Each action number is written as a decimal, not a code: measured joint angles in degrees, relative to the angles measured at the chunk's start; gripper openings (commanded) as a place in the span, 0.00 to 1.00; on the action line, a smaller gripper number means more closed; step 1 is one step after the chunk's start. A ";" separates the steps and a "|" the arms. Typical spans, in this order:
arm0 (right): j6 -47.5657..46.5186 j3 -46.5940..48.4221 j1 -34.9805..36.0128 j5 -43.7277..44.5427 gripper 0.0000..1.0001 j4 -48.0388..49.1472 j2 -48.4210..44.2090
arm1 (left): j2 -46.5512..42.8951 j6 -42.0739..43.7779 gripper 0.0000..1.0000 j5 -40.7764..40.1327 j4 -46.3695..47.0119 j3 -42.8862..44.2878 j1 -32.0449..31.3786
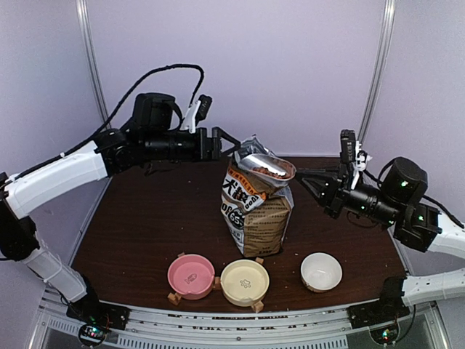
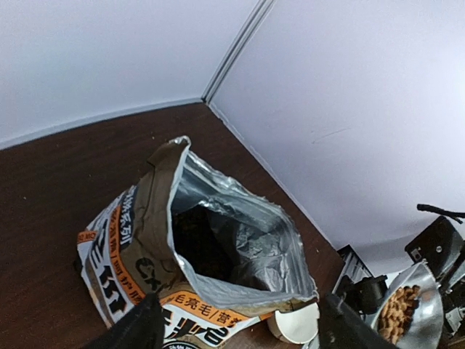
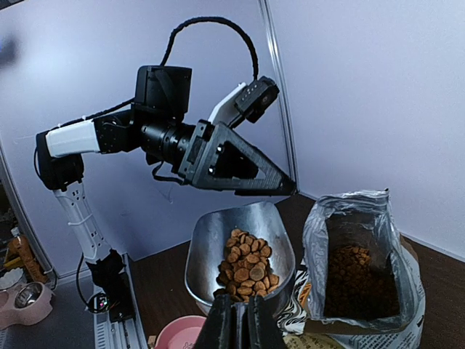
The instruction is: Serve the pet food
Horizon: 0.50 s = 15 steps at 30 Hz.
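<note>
The pet food (image 3: 248, 263) lies as a small heap of brown kibble in a shiny metal scoop (image 3: 218, 243). My right gripper (image 3: 236, 323) is shut on the scoop's handle and holds it level above the table, beside the bag's mouth. In the top view the scoop (image 1: 267, 169) hangs over the top of the open kraft bag (image 1: 254, 214), with my right gripper (image 1: 317, 182) to its right. More kibble (image 3: 354, 280) shows inside the bag. My left gripper (image 1: 227, 143) is open and empty, hovering just left of the bag's top; its fingers (image 2: 134, 327) point sideways at the open bag (image 2: 138, 240).
Three bowls stand in a row near the front edge: pink (image 1: 190, 275), pale yellow (image 1: 245, 282) and white (image 1: 321, 271). The pink and yellow bowls sit on small wooden stands. Purple walls close in the back and sides.
</note>
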 measured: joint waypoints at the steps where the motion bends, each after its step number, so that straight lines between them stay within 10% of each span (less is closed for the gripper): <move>1: -0.24 0.11 1.25 0.02 0.00 -0.66 0.04 | -1.70 0.02 0.89 -0.52 -0.11 -0.55 0.17; 15: -0.94 0.70 17.53 3.80 0.00 -5.29 6.16 | -29.20 -1.44 0.98 -8.00 -3.37 -26.60 11.82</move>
